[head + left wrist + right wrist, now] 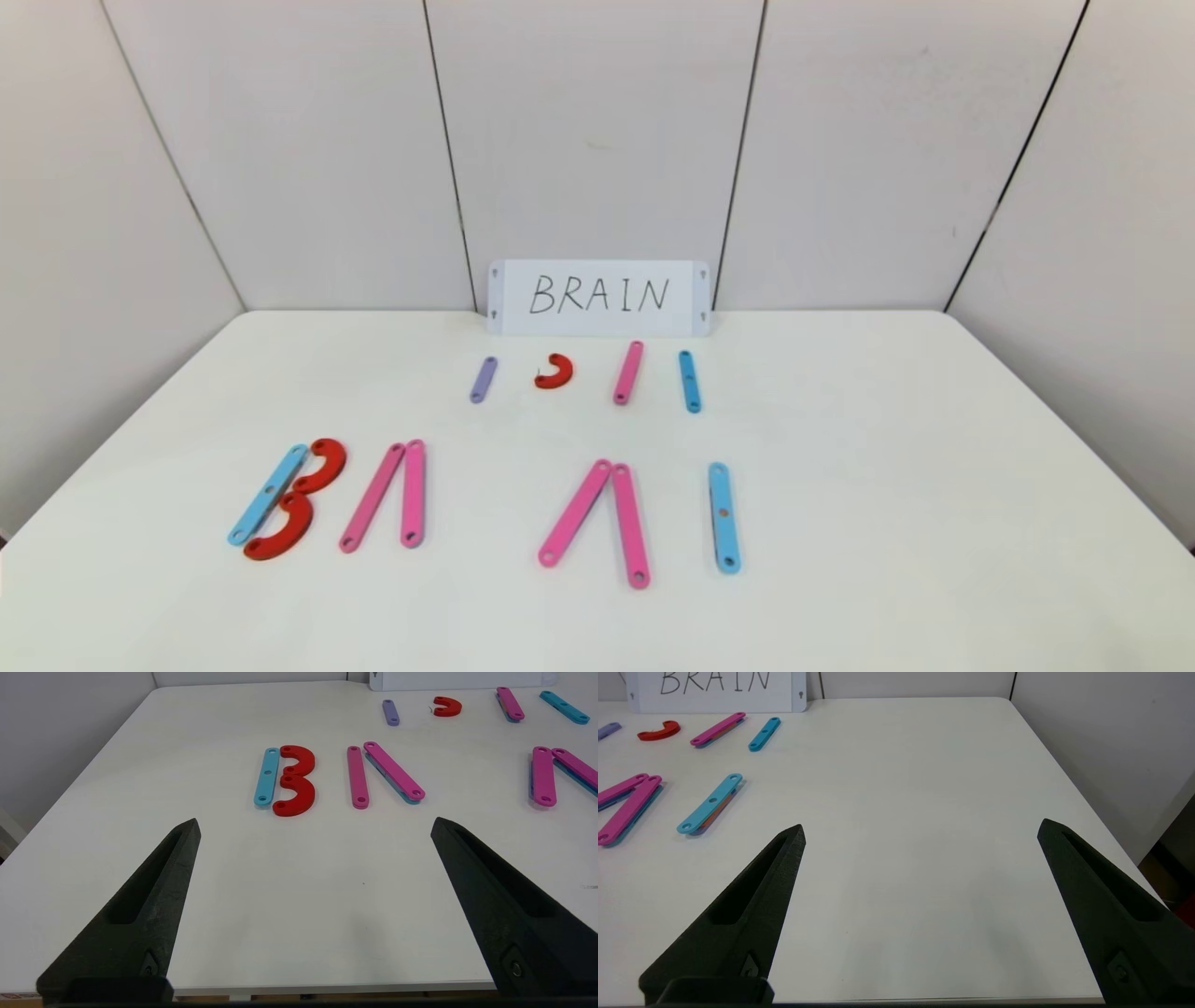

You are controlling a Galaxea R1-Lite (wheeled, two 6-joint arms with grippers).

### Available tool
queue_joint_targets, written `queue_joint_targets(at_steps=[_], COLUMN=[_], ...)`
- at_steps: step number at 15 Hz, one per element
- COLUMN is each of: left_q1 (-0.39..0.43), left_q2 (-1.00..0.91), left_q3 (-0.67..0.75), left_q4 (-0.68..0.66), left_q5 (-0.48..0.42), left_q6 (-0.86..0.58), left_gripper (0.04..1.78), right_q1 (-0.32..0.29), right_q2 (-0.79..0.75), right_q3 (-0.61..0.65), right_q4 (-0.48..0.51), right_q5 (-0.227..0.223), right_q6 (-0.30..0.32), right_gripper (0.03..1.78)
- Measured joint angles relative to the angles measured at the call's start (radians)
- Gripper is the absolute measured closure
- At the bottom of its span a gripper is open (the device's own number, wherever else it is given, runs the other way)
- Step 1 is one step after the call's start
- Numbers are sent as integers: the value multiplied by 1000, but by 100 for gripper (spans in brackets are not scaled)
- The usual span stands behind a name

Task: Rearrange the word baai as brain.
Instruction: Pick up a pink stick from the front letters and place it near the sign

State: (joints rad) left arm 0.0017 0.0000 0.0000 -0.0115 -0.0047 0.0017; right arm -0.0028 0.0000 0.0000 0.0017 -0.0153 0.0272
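A word built from flat plastic pieces lies in a row across the near half of a white table. From the robot's left it reads: a B made of a light-blue holed strip with two red C-shaped arcs against it; a first A formed by two pink strips meeting at the top, with no crossbar; a second A made the same way; and a single light-blue strip standing as the I.

Farther back, well apart from the word, a row of loose pieces appears to be set out as spare parts: a short purple strip, a small red arc, a pink strip and a light-blue strip. Behind them a white card with black handwritten BRAIN leans against the wall, seemingly as the model to copy.

The left gripper hovers near the table's front edge, facing the B and first A, its black fingers spread wide and empty. The right gripper hovers over bare table to the right of the I, likewise spread wide and holding nothing. No piece looks handled yet.
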Motion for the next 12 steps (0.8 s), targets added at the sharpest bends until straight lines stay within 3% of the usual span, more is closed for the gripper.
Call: queue_joint_targets(at_steps=[6, 9, 12], left_q1=[1, 0, -1], left_q2=[0, 33, 150], left_q3=[-37, -187, -394], left_q4=[45, 121, 148], left_q5=[-4, -17, -22], left_q6=[36, 40, 46], left_gripper=[9, 9, 9], right_q1=[0, 0, -4], right_q2=[1, 46, 192], right_q3=[-46, -194, -413], right_q4=[88, 173, 194], right_q5=[8, 9, 3], right_q6=[-30, -28, -24], right_gripper=[7, 7, 7])
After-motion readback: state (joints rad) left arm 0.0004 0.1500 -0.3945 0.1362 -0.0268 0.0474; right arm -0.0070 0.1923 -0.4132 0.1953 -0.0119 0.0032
